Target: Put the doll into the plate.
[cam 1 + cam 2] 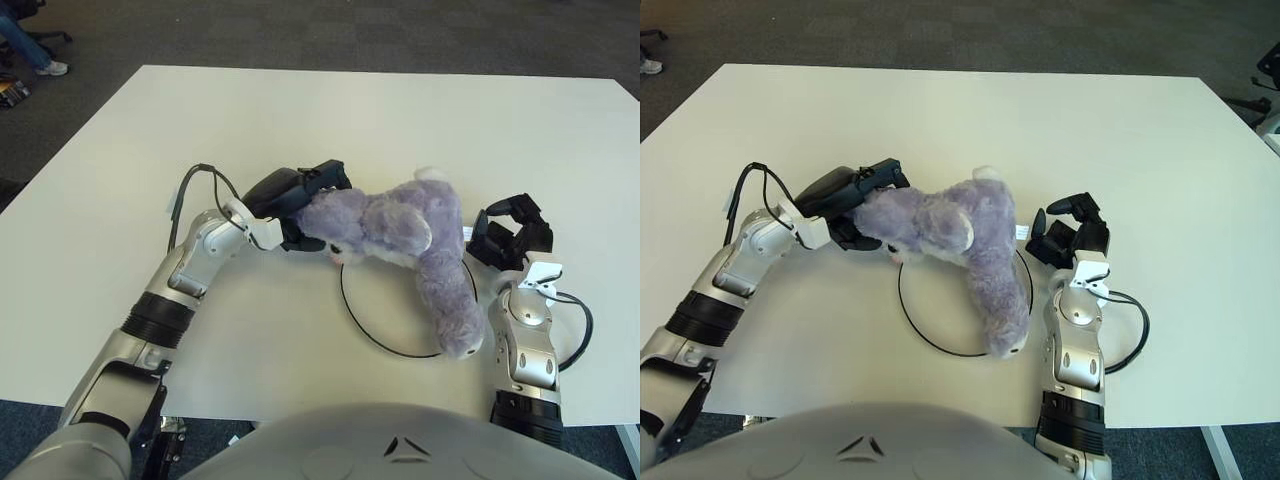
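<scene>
We see the doll (395,225), a purple plush animal, lying across the far half of the plate (372,330), which shows here as a thin dark ring on the white counter (400,120). Taking the ring as a clock face, the doll's head covers the rim at about 10 to 11 o'clock, its body runs over the 12 o'clock arc, and one long limb hangs down the 3 to 5 o'clock side, its tip reaching the rim near 5 o'clock (the ring's near-left arc, from 6 to 9 o'clock, stays in plain sight). The left robot hand (300,200) sits at the doll's 9 o'clock, just outside the ring, and its dark fingers (322,178) are clasped about the doll's head: one runs over the top of the head, others press in from below and the side. So the doll is at once grasped by that robot hand and resting over the plate. The right robot hand (510,232) shows at the ring's 3 o'clock, just beside the doll's limb and a small white tag (467,233) on the plush; its fingers are curled inward and hold nothing, and we cannot tell whether it touches the doll.
</scene>
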